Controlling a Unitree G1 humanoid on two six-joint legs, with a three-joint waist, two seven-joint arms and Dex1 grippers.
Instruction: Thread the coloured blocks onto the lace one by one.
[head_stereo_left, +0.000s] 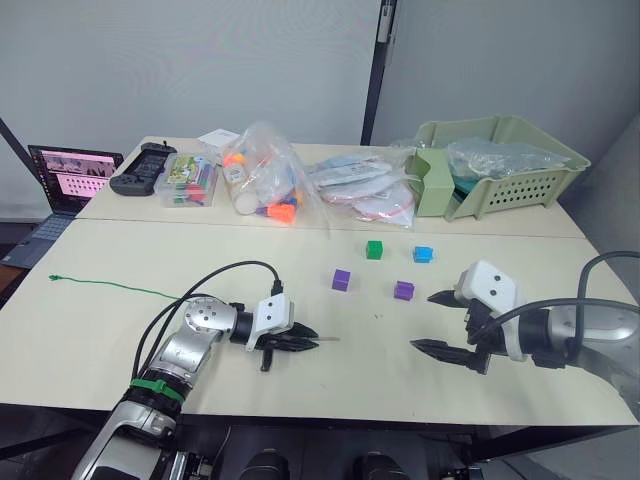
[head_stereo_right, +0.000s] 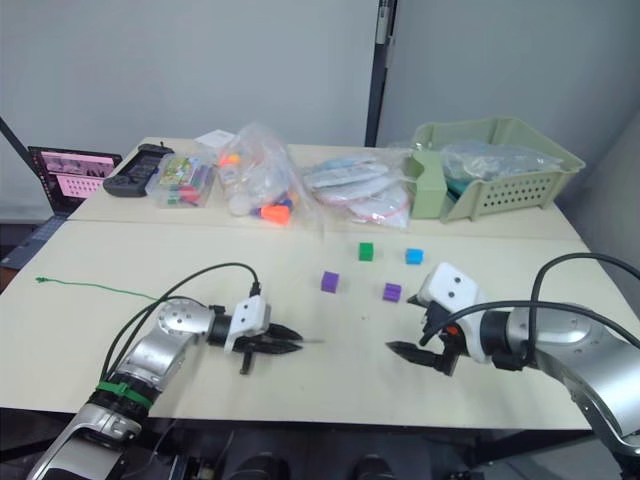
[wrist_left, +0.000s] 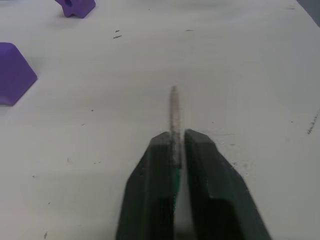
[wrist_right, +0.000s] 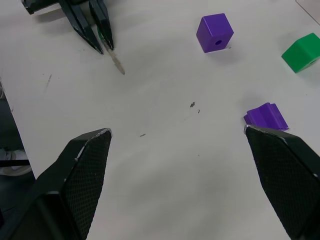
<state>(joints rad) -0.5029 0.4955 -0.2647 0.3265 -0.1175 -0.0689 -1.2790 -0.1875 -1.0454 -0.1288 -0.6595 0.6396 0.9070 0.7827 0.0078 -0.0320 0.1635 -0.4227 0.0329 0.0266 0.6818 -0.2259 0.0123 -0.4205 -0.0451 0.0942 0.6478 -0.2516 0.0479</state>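
While the left gripper (head_stereo_left: 300, 341) is closing on the stiff greyish needle tip (wrist_left: 174, 112) of the thin green lace (head_stereo_left: 110, 285), no block is yet seen on the cord. That tip juts forward from between the two black fingers, just above the cream tabletop (head_stereo_left: 300, 390), and the cord trails away across the table toward the robot's left, ending in a small knot (head_stereo_left: 54, 277) near the table edge.

Four small plastic cubes lie loose on the table: a purple one (head_stereo_left: 341, 279), a second purple one (head_stereo_left: 404, 290), a dark green one (head_stereo_left: 374, 249) and a blue one (head_stereo_left: 423, 254). All sit apart from the lace.

On the other arm, the right gripper (head_stereo_left: 443, 322) stands wide open and empty, its fingers spread low over the table, with the second purple cube just beside one fingertip in the right wrist view.

Judgement: threading has not begun. The needle is presented and the first pick is pending; every visible cube remains to be strung.
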